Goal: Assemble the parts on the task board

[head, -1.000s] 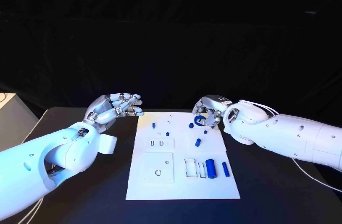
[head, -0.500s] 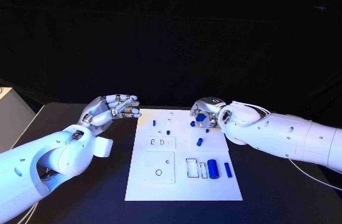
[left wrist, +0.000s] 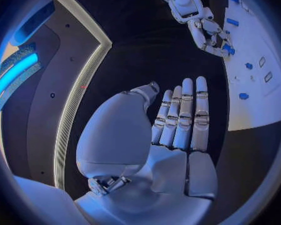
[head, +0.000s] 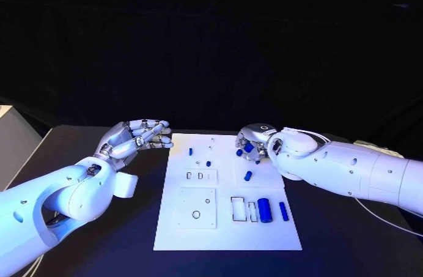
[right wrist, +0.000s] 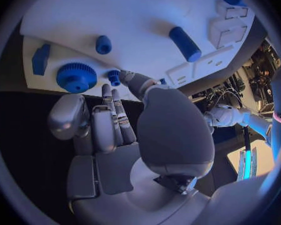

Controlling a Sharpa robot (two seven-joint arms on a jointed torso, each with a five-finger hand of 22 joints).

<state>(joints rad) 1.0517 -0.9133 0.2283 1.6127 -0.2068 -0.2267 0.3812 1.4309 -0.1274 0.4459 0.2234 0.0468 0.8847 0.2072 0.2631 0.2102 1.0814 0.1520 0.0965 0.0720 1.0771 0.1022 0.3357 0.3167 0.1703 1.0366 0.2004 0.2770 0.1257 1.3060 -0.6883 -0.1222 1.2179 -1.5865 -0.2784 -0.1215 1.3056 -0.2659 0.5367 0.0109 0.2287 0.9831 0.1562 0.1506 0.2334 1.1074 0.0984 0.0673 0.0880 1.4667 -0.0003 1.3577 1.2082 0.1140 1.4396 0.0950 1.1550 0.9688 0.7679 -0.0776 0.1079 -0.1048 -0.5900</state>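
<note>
On the table: a white board (head: pixel 227 191) lies flat in the middle of the black table (head: pixel 115 228), between the 2 arms.
Right hand: the right hand (head: pixel 253 146) sits over the board's far right corner, fingers pointing down at the board. The wrist view shows two fingers straight and the other two curled, with the thumb apart and nothing between them; the fingertips (right wrist: pixel 107 89) reach a small blue peg (right wrist: pixel 114 77).
Gear: a blue toothed wheel (right wrist: pixel 76 77) lies flat on the board near its far edge, just beside the right hand's fingertips and not held.
Left hand: the left hand (head: pixel 137 137) is raised beside the board's far left corner, off the board. Its fingers (left wrist: pixel 184 116) are stretched out together, thumb to the side, holding nothing.
Other parts: a short blue cylinder (head: pixel 247 175) lies near the middle right of the board; a thicker blue cylinder (head: pixel 264 210) and a thin blue bar (head: pixel 283 211) lie side by side near the right edge, closer to the robot. 2 small blue pegs (head: pixel 191 151) stand on the far left part.
</note>
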